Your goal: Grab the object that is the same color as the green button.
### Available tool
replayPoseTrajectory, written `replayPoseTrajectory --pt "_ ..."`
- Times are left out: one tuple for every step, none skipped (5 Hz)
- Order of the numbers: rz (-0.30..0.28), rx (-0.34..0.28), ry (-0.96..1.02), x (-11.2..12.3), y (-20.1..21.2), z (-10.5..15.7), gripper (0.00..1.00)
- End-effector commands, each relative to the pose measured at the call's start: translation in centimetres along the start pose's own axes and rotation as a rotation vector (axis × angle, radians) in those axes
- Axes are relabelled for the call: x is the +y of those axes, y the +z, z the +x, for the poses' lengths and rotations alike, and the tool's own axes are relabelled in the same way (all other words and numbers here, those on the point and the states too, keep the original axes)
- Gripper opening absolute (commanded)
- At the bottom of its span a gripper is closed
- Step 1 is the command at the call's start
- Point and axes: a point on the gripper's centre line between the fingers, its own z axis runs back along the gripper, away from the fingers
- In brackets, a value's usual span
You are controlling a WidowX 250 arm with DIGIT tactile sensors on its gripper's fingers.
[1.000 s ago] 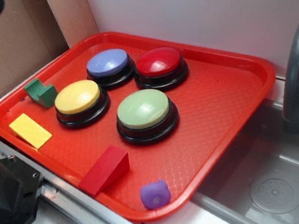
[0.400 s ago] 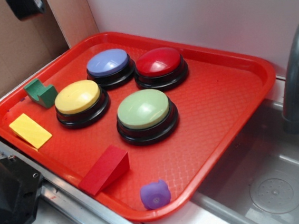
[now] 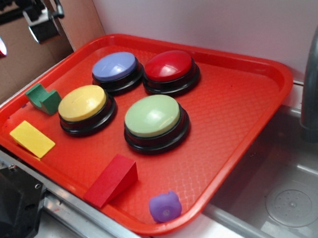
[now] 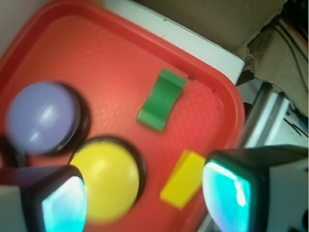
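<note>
Closest to you in the exterior view there's a purple toy (image 3: 165, 206) at the near lip of the red tray (image 3: 247, 99), then a red wedge (image 3: 111, 180) just behind it. Mid-tray sits the green button (image 3: 154, 117), your colour reference, with the yellow button (image 3: 84, 103) to its left and a flat yellow wedge (image 3: 31, 138) by the left rim. Everything's spread apart, so I'd guess it's laid out so you can pick one thing cleanly.

Your target, the small dark green block (image 3: 43, 98), is up in the far-left corner, just beside the yellow button, nothing touching it. The blue button (image 3: 115, 66) and red button (image 3: 168, 66) are at the back.

The gripper (image 3: 15, 34) hangs high above that far-left corner, pointing down, fingers (image 4: 231, 193) spread wide and holding nothing. In the wrist view the block (image 4: 161, 100) sits ahead of the gap, so you're not over it yet.
</note>
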Motion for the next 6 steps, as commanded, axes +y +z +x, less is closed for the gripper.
replayPoseTrajectory --pt "0.052 -0.088 0.244 2.1 -4.2 2.4 1.0" --pt "0.079 -0.121 0.303 2.9 -6.5 3.3 1.0" --pt "0.074 -0.088 0.348 3.4 -8.2 3.8 1.0" --pt "0.06 -0.061 0.368 3.7 -9.3 4.1 1.0" --pt "0.059 -0.039 0.389 4.0 -10.1 4.5 1.0" --pt "0.041 -0.035 0.391 4.0 -10.1 4.7 1.0"
